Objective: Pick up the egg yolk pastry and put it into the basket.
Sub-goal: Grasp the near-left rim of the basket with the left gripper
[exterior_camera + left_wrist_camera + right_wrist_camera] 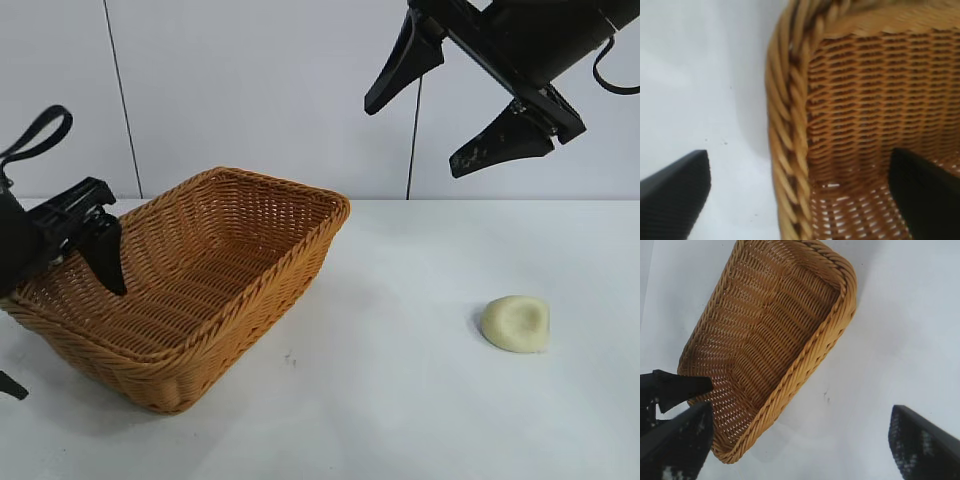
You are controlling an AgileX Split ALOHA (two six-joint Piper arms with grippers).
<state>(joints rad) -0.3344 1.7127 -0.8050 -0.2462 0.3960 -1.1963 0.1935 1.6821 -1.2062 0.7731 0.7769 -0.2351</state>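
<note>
The right gripper (460,105), fingers apart, hung upper right, nearly above the pastry (517,323) lower right. The left gripper (95,250), seemingly apart, straddled the basket (290,260) rim.

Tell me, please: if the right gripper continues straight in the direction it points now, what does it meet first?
Probably the bare table beside the basket. The open right gripper hangs high, aimed there, not at the egg yolk pastry; depth is uncertain.
</note>
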